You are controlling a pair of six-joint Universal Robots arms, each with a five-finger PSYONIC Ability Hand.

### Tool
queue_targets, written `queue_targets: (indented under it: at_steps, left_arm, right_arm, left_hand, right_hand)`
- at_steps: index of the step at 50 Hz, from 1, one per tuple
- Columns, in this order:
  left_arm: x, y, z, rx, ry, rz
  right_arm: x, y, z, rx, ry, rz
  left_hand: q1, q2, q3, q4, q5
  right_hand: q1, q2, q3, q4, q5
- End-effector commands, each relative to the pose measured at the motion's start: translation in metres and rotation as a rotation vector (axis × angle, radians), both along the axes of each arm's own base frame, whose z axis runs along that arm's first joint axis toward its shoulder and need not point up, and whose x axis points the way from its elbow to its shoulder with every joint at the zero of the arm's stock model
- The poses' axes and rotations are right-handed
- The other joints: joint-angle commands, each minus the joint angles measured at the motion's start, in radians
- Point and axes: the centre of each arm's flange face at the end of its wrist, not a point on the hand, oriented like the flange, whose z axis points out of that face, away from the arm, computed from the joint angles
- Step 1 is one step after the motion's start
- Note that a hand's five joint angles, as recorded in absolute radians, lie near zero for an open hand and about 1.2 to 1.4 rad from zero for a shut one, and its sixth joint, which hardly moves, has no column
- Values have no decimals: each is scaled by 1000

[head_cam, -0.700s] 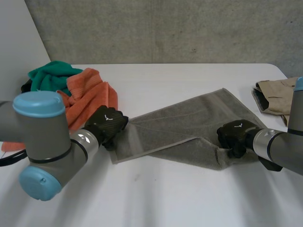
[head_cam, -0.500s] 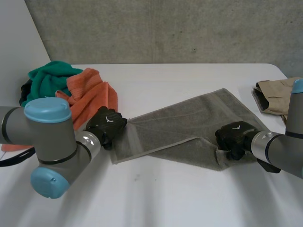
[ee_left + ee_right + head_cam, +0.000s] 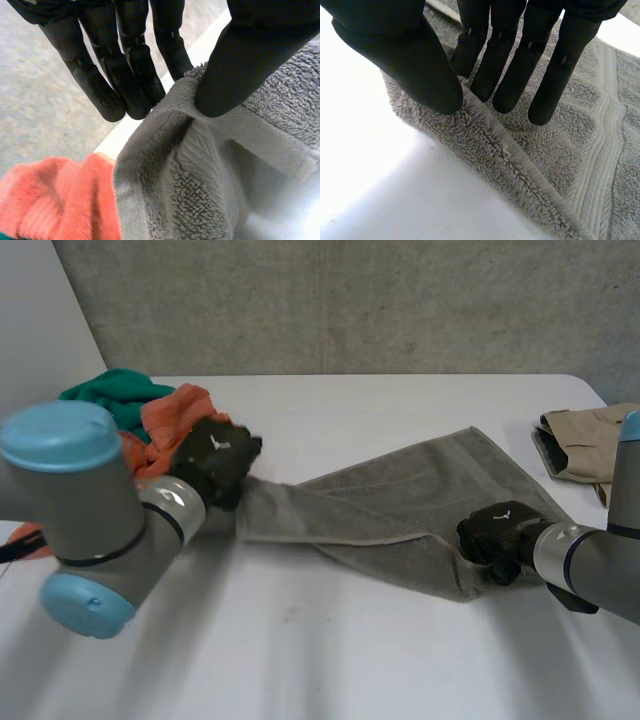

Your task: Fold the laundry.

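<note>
Head view: left hand [image 3: 215, 455] pinches grey towel [image 3: 410, 495] corner; right hand [image 3: 492, 530] clamps its edge.

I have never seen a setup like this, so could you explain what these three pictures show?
This is a robot with two arms at a white table, each ending in a black hand. The wide picture looks down from between the arms; the two close-ups come from a camera on each wrist. A grey terry towel lies across it. The left hand pinches one end between thumb and fingers; the right hand pinches the hem at the other end. An orange cloth and a green cloth are heaped beside the left hand, and a folded beige garment lies at the table's right edge.
</note>
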Motion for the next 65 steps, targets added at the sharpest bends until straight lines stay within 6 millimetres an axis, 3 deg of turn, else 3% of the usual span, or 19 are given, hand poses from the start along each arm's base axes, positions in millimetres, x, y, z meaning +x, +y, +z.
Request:
queue_targets:
  at_steps: [1,4,8,11,12,13,15,16,20,23,27,31,40,44,47,50,51,57,65]
  left_arm:
    - [13,-5,22,111,84,62]
    - [12,-14,17,158,61,68]
    - [-2,-46,39,76,104,63]
    - [-14,-75,81,-93,195,58]
    - [-16,-81,96,-151,226,55]
    - [-20,-91,130,-278,303,50]
    - [-21,-98,163,-401,389,52]
    - [-16,-101,199,-524,494,72]
    - [4,-95,252,-659,697,129]
    - [17,-93,261,-655,761,153]
    - [34,-99,237,-555,753,184]
    - [47,-103,190,-428,691,211]
    - [60,-94,37,-79,520,254]
    - [64,-85,-13,45,466,283]
    - [70,-84,-30,87,445,316]
    - [76,-85,-32,99,441,346]
    - [80,-83,-30,105,434,357]
    - [89,-80,-17,108,438,380]
    - [97,-74,-2,89,450,382]
  right_arm:
    - [1,14,12,34,71,17]
    - [1,7,19,-3,90,-5]
    - [7,-26,40,-202,44,-71]
    - [16,-59,76,-446,-44,-146]
    - [19,-73,102,-584,-102,-191]
    - [21,-79,114,-652,-131,-212]
    - [23,-88,141,-783,-199,-251]
    - [26,-91,170,-912,-277,-281]
    - [28,-74,232,-1153,-434,-293]
    - [28,-63,245,-1208,-472,-279]
    - [32,-54,224,-1113,-415,-230]
    - [38,-38,179,-916,-306,-139]
    - [51,-6,62,-552,-126,39]
    - [63,-1,13,-452,-85,97]
    - [65,-1,-14,-406,-40,106]
    - [64,-3,-23,-396,-7,87]
    - [62,-4,-24,-394,6,66]
    - [55,0,-12,-381,-5,-5]
    - [24,-10,20,-323,-154,-188]
  left_hand:
    - [255,204,211,201,250]
    - [255,204,211,201,250]
    - [255,204,211,201,250]
    - [255,204,211,201,250]
    - [255,204,211,201,250]
    - [255,204,211,201,250]
    - [255,204,211,201,250]
    - [255,204,211,201,250]
    - [255,204,211,201,250]
    - [255,204,211,201,250]
    - [255,204,211,201,250]
    - [255,204,211,201,250]
    - [255,204,211,201,250]
    - [255,204,211,201,250]
    - [255,204,211,201,250]
    - [255,204,211,201,250]
    - [255,204,211,201,250]
    - [255,204,211,201,250]
    - [255,204,211,201,250]
  right_hand:
    - [262,224,212,202,232]
    - [262,224,212,202,232]
    - [262,224,212,202,232]
    - [262,224,212,202,232]
    - [262,224,212,202,232]
    - [262,224,212,202,232]
    - [262,224,212,202,232]
    - [262,224,212,202,232]
    - [262,224,212,202,232]
    - [262,224,212,202,232]
    - [262,224,212,202,232]
    - [262,224,212,202,232]
    - [262,224,212,202,232]
    - [262,224,212,202,232]
    - [262,224,212,202,232]
    - [262,224,212,202,232]
    - [105,67,55,45,75]
    - [-583,-621,-633,-643,-613]
    - [-681,-718,-731,-740,-711]
